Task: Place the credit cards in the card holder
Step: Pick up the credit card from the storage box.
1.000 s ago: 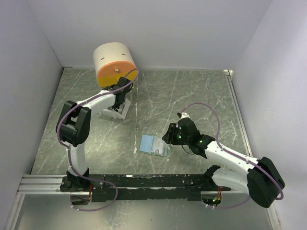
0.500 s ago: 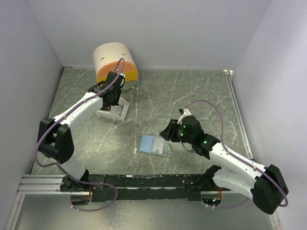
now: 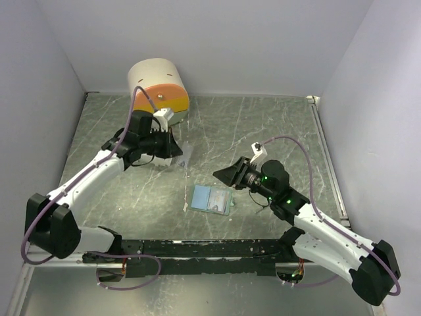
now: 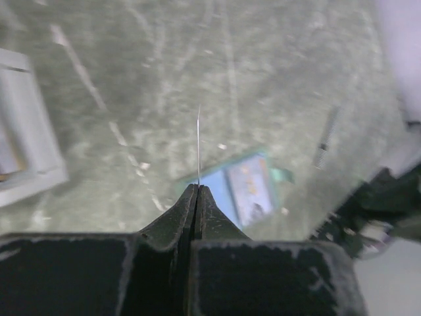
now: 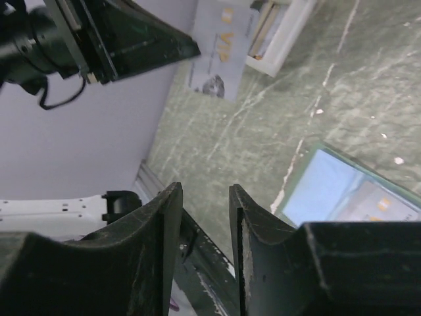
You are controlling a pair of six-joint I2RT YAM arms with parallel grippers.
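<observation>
The left tool point(image 4: 198, 187) has its jaws pressed together, clamped on a thin card point(image 4: 198, 148) seen edge-on and standing straight out from the tips. From the right wrist view the same card point(image 5: 220, 56) shows its face: pale, with small orange marks and a dark picture. It hangs in the air, clear of the surface point(image 3: 263, 131).

The right tool point(image 5: 204, 191) has its jaws a little apart, with nothing between them and nothing touching them.

The holder point(image 3: 200, 196) lies open and flat, pale blue side up, about midway along the surface and nearer its near edge. A second card point(image 3: 219, 201) rests in its right half. The held card is well apart from the holder, toward the far left. The right tool's tips hover just beyond the holder's far right corner, not touching it.

The left arm stretches from the near left corner diagonally toward the far edge, with its tool over a white box point(image 5: 289, 26). A cream cylinder point(image 3: 154, 76) sits behind it in the far left corner. The right arm reaches from the near right corner, with its wrist pointing left.
</observation>
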